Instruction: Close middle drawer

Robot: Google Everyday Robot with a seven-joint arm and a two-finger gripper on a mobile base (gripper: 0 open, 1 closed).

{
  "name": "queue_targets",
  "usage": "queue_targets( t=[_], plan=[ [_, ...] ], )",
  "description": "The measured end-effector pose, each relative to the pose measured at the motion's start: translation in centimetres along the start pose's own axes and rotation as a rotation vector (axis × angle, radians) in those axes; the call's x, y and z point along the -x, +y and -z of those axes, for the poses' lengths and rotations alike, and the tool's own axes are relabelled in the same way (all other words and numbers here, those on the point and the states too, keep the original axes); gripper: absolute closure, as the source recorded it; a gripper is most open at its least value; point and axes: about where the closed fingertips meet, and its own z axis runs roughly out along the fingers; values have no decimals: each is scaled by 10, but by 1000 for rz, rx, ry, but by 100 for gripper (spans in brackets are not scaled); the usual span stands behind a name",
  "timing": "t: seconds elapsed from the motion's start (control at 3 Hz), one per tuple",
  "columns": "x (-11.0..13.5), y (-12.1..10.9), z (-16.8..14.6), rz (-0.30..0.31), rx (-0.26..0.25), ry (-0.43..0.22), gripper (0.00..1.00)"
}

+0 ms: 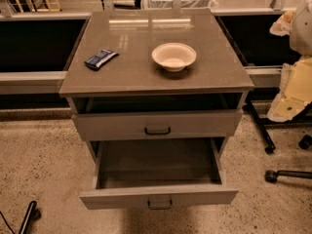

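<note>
The middle drawer [158, 196] is pulled far out of the grey cabinet [155, 57], towards me. Its long deep tray [157, 162] looks empty. Its low flat front panel carries a small dark centre handle [160, 203]. Above it, the taller-fronted drawer [157, 125] with a black loop handle stands slightly out. My pale arm [295, 82] shows at the right edge, well to the right of the cabinet and apart from both drawers. The gripper itself is in view.
A white bowl [174, 56] and a dark blue packet [101, 59] lie on the cabinet top. Chair legs with castors [269, 149] stand on the speckled floor at the right. A black object [27, 218] lies at the bottom left. A low rail [29, 79] runs behind the cabinet.
</note>
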Motion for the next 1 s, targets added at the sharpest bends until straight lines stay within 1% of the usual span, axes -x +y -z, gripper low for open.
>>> queue_targets(
  t=[0.33,0.67,1.0],
  plan=[
    [0,0,0,0,0,0,0],
    [3,18,-24,17,113,-51,0],
    [14,78,-62,28,275,-186,0]
  ],
)
